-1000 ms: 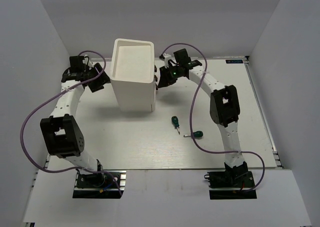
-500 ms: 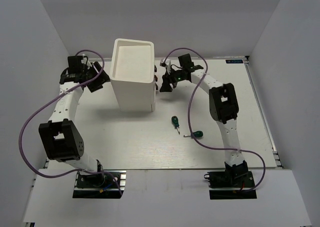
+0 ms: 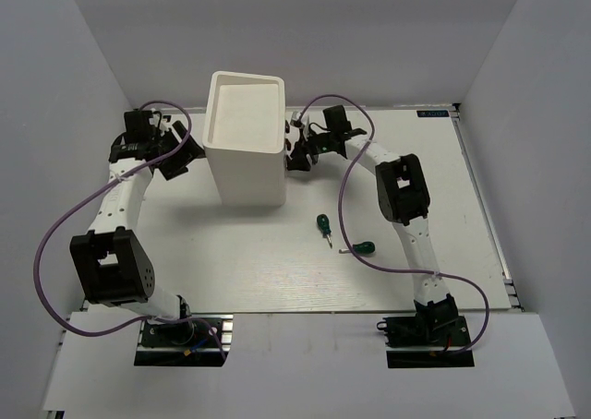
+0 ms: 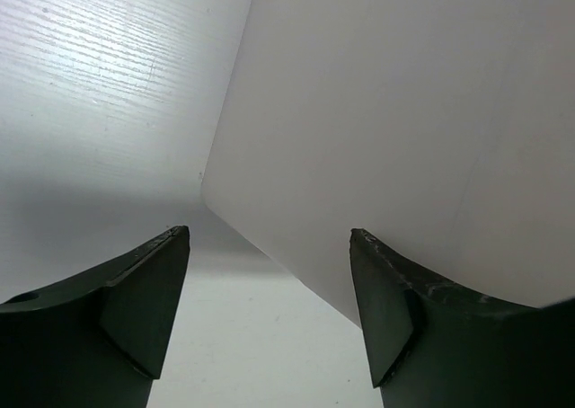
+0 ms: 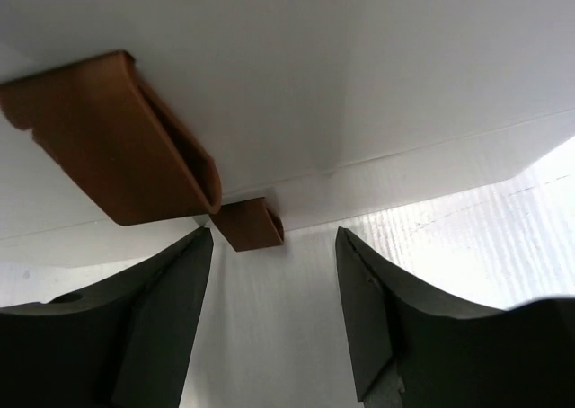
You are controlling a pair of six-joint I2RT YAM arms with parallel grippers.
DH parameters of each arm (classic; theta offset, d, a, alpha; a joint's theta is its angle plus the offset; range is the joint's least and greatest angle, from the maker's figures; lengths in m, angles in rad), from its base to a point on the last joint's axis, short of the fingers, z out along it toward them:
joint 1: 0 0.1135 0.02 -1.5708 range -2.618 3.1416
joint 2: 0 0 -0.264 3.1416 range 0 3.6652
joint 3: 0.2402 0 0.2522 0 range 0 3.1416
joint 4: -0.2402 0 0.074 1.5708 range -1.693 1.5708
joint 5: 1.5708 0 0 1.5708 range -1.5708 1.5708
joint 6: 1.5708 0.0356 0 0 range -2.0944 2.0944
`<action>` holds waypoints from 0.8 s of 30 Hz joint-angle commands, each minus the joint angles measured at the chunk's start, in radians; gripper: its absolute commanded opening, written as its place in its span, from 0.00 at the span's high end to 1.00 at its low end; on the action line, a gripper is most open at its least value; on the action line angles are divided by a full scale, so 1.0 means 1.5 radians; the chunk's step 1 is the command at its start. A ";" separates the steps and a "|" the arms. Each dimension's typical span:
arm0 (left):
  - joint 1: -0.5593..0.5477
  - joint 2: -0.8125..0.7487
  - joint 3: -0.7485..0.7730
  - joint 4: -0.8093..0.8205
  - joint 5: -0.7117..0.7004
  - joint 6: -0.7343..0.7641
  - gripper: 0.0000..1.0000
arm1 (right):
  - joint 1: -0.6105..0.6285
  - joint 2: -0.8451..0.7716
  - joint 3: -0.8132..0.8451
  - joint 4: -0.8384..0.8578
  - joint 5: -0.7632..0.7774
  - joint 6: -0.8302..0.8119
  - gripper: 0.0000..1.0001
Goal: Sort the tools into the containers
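Observation:
The tall white cabinet [image 3: 245, 142] stands at the back middle, with the dark knobs [image 3: 289, 148] of its drawers on its right face. My right gripper [image 3: 298, 153] is at that face, open. In the right wrist view my right gripper [image 5: 273, 231] holds nothing, and a small brown knob [image 5: 249, 224] sits just past its left fingertip, below a larger one [image 5: 108, 138] on a white drawer front [image 5: 359, 66]. My left gripper [image 3: 180, 157] is open beside the cabinet's left wall [image 4: 404, 111]; nothing is between its fingers [image 4: 144, 291]. Two green-handled screwdrivers [image 3: 323, 225] [image 3: 362, 248] lie on the table.
The white table [image 3: 231, 253] ends at grey walls on both sides and the back. A purple cable [image 3: 55, 225] loops out from each arm. The left arm's elbow [image 3: 111, 267] hangs over the near left part.
My right gripper has opened and pushed back in at the cabinet's knobbed face, its elbow shifting left. My left gripper has opened wider beside the cabinet. The screwdrivers have not moved.

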 commanded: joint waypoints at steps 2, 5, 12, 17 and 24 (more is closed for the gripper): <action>0.000 -0.032 -0.009 0.005 0.017 -0.009 0.18 | 0.000 -0.008 0.018 0.066 -0.044 0.021 0.40; 0.000 -0.032 -0.009 0.011 0.017 -0.009 0.18 | 0.000 -0.005 0.015 0.078 -0.059 0.023 0.58; 0.000 -0.039 -0.015 0.011 0.023 -0.015 0.18 | -0.004 -0.016 -0.019 0.144 -0.072 0.059 1.00; 0.000 -0.092 -0.021 0.003 0.004 -0.008 0.23 | -0.014 -0.090 -0.122 0.128 0.001 0.004 1.00; -0.009 -0.185 -0.036 0.011 0.004 0.034 0.76 | -0.051 -0.161 -0.199 0.031 0.167 -0.046 1.00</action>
